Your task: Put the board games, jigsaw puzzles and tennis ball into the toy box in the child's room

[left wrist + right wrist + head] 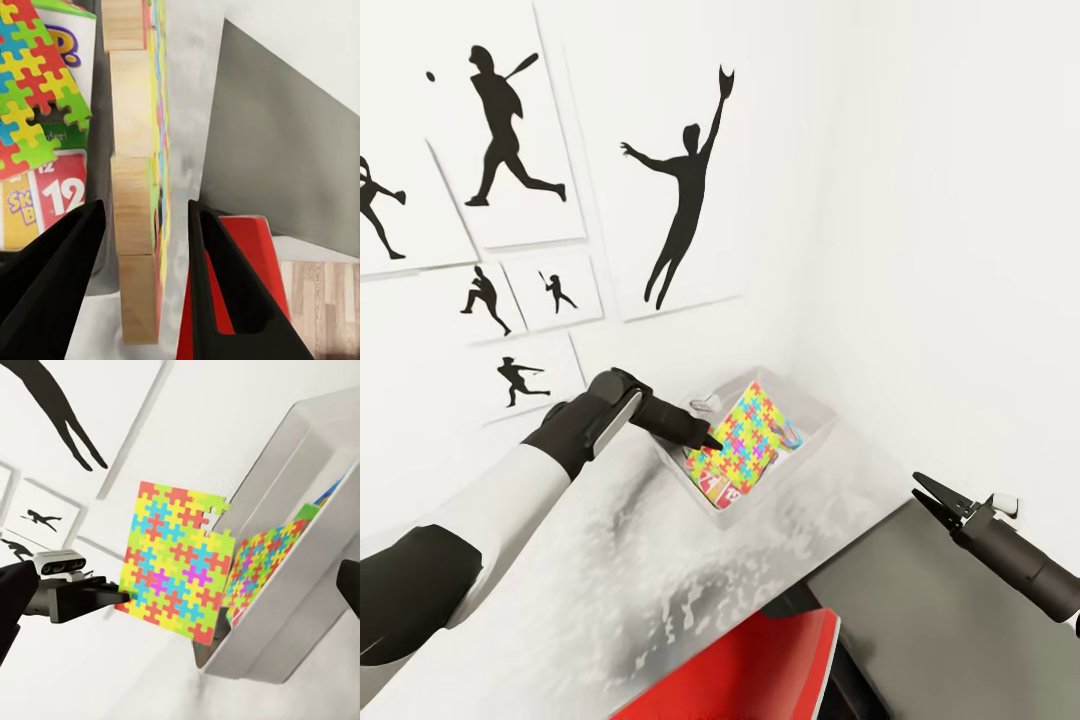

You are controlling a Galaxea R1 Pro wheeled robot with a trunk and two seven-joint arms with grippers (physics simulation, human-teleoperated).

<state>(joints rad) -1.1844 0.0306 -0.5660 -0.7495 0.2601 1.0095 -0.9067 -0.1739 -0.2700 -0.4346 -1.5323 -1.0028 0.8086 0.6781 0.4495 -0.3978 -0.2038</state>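
My left gripper (710,441) is shut on the lower edge of a jigsaw puzzle (748,432), which it holds on edge and tilted over the white toy box (816,437) in the wall corner of the table (610,560). In the left wrist view the puzzle (135,187) is edge-on between the two black fingers (60,277). A second jigsaw puzzle (30,97) lies inside the box on board games, one red with "12" (56,196), one white and green (75,45). The right wrist view faces the held puzzle (176,562) and the box (300,457). My right gripper (922,490) hovers open over the dark grey table section.
Black baseball silhouette posters (680,190) cover the white wall behind the table. A red chair (760,670) stands tucked at the table's front edge. The dark grey top section (920,620) lies under my right arm. Wood-plank floor (322,300) shows beyond the chair.
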